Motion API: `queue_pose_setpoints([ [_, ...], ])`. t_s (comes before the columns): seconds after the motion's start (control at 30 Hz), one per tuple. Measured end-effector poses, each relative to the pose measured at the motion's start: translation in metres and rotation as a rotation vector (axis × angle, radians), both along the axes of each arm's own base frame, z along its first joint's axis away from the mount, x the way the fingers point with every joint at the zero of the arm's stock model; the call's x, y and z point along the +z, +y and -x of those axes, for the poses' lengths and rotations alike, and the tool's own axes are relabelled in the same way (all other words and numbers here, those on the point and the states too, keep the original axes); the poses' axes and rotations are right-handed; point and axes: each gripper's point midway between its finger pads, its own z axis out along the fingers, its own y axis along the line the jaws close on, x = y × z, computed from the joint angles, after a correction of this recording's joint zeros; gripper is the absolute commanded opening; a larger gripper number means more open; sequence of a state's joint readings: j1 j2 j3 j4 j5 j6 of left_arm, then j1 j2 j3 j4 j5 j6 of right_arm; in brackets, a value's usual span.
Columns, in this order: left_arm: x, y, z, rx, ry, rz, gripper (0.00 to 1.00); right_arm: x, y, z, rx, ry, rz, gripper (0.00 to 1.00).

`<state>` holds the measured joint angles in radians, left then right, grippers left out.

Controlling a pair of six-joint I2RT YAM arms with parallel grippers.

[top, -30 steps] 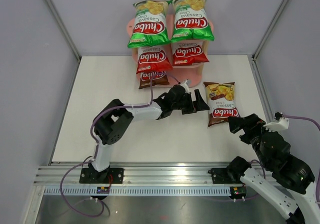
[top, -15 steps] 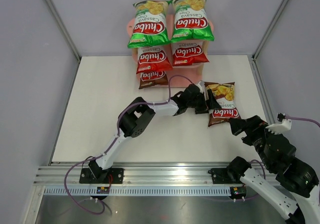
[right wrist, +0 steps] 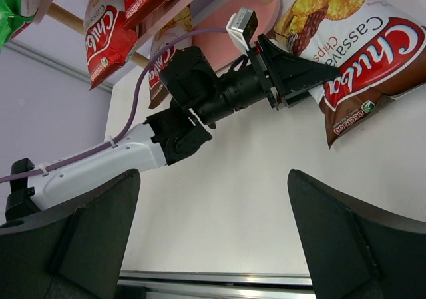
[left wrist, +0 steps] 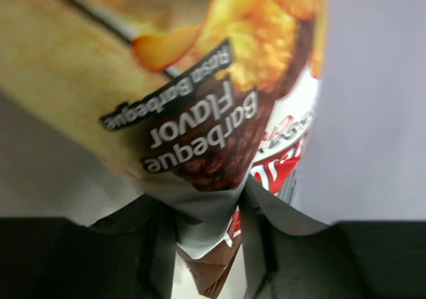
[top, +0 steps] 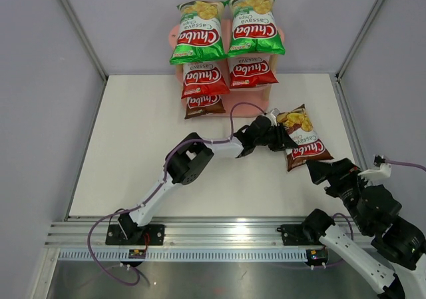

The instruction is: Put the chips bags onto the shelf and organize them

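The pink shelf (top: 258,101) stands at the back with two green chips bags (top: 196,32) on top, two red ones (top: 203,79) on the middle tier and a brown one (top: 204,104) at the bottom left. A second brown bag (top: 305,141) lies tilted on the table to the shelf's right. My left gripper (top: 283,139) is shut on its left edge. In the left wrist view the bag (left wrist: 200,112) fills the frame, its side edge pinched in the gripper (left wrist: 206,246). My right gripper (right wrist: 213,246) is open, just below that bag (right wrist: 359,66), holding nothing.
The white table (top: 146,152) is bounded by grey walls on the left, right and back. An aluminium rail (top: 213,236) runs along the near edge. The left arm (top: 193,159) stretches diagonally across the table, trailing a purple cable (top: 243,106) close to the shelf.
The left arm reached right to the brown bag and its jaws closed on the bag's edge. The bag has swung counterclockwise. The right gripper backed off slightly toward the near right.
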<state>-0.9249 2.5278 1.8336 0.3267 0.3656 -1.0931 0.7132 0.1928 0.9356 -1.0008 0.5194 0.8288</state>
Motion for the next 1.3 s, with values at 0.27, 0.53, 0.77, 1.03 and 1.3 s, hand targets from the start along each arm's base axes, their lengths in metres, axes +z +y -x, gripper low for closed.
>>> queue_pose_setpoints([
  [0.27,0.011,0.005,0.013,-0.003,-0.064,0.087,0.02,0.000,-0.005,0.008,0.000,-0.014,-0.037,0.99],
  [0.53,0.022,0.053,0.055,-0.031,-0.137,0.049,0.00,0.000,-0.005,0.007,-0.007,-0.012,-0.046,0.99],
  [0.77,0.047,0.121,0.094,0.016,-0.207,0.012,0.00,-0.015,0.009,-0.003,0.019,0.026,-0.022,0.99],
  [1.03,0.096,0.194,0.109,0.185,-0.330,0.072,0.00,-0.040,0.037,-0.019,0.067,0.027,-0.076,0.99],
  [1.3,0.151,0.269,0.104,0.448,-0.444,0.124,0.00,-0.056,0.102,-0.030,0.279,-0.014,-0.276,0.99],
])
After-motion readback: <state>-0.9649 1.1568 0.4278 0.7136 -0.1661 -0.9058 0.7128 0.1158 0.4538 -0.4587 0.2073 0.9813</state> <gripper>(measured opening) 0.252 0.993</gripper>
